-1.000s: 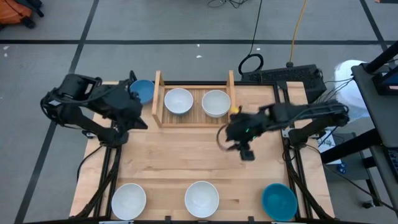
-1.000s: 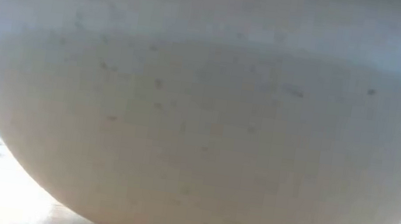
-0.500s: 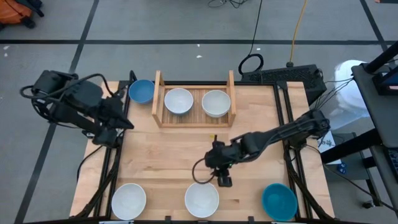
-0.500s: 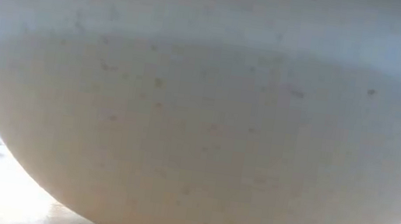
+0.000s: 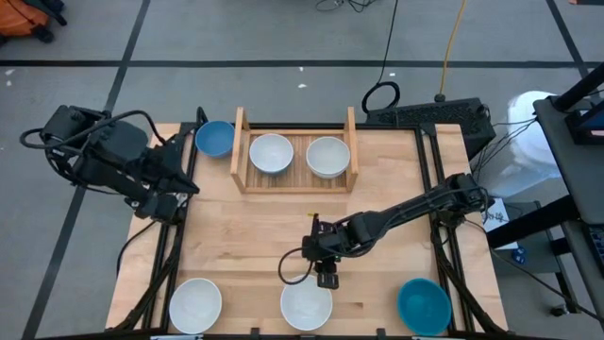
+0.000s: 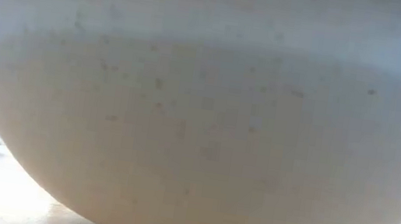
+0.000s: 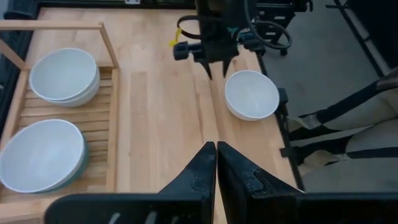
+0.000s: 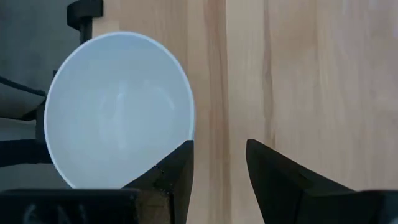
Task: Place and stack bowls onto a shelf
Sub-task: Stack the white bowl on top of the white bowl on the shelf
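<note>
You are reaching the right tool [image 5: 327, 280], fingers apart, over the white bowl [image 5: 306, 304] at the bottom centre of the desk [image 5: 255, 236]. Next, probably straddle its rim, then carry it to the shelf [image 5: 294, 177] at upper centre. The left tool [image 7: 216, 163] is waiting at left, fingers together.

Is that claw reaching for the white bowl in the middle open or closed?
Open. The right gripper's two dark fingers stand apart with bare wood between them, beside the round white bowl's rim, holding nothing.

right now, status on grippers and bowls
Right gripper open, over middle front white bowl. Left gripper shut, parked off table's left. Shelf holds two white-topped stacks. Nothing blocking.
</note>
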